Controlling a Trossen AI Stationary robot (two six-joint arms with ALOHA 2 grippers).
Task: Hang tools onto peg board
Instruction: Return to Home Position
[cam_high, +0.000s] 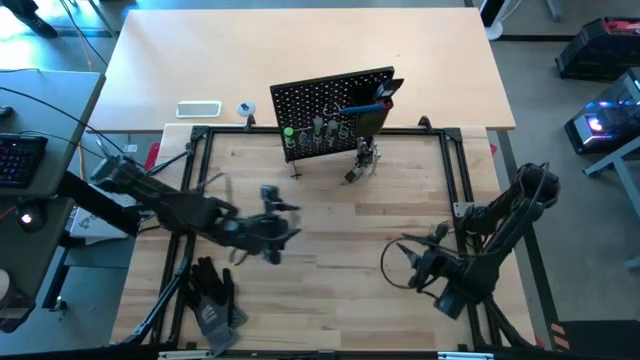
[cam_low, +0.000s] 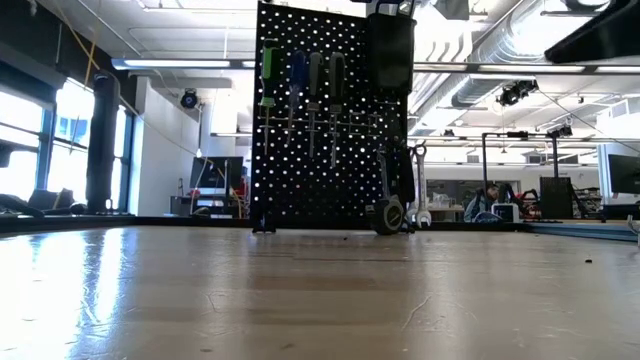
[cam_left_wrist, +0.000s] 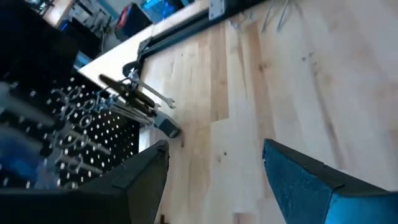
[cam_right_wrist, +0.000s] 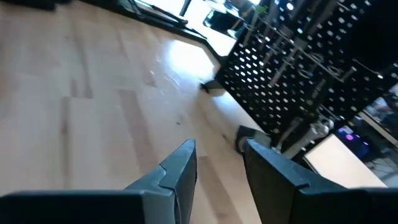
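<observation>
The black peg board (cam_high: 335, 108) stands upright at the table's far middle. Green (cam_low: 268, 75), blue (cam_low: 297, 78) and further screwdrivers hang in its wire rings, and a black box bin (cam_low: 390, 50) sits at its upper right. Pliers and silver wrenches (cam_high: 362, 160) hang or lean at the board's lower right, reaching the table; which, I cannot tell. My left gripper (cam_high: 288, 222) hovers open, left of centre, with nothing between its fingers (cam_left_wrist: 216, 149). My right gripper (cam_high: 405, 262) is open at the near right, and it too holds nothing (cam_right_wrist: 219, 149).
Black work gloves (cam_high: 212, 302) lie near the table's front left. A white flat device (cam_high: 198, 109) and a small round object (cam_high: 246, 109) lie beyond the frame, left of the board. A black metal frame (cam_high: 455, 165) borders the wooden work area. Bare wood lies between the arms.
</observation>
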